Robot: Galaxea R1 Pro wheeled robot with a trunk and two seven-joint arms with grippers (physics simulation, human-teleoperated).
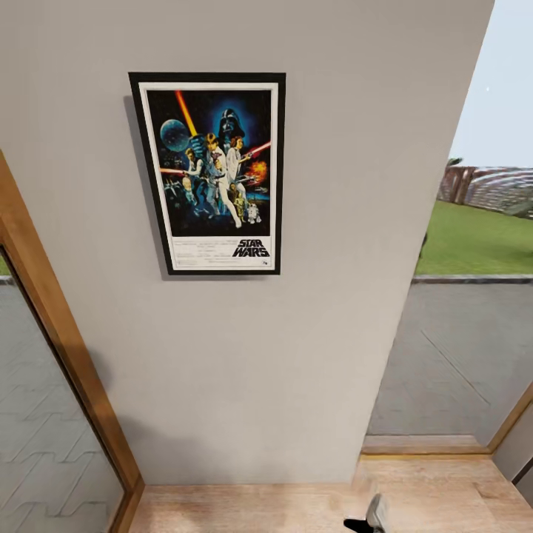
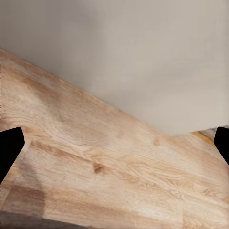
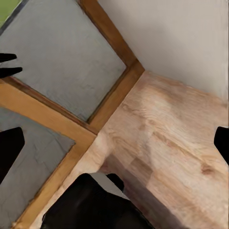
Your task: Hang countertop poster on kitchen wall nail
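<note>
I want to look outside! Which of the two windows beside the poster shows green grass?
The window to the right of the poster, at. Through it you see a green lawn and sky. The wood-framed window on the left shows grey paving instead.

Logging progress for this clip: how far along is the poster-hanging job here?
Done, by the look of it: the poster hangs upright on the grey wall between the windows, with nothing holding it. In hand: nothing. Both tools are open and empty, pointing at the wood floor. Left: seemingly nothing, though the nail itself is hidden behind the frame.

Poster flat against grey wall
</note>
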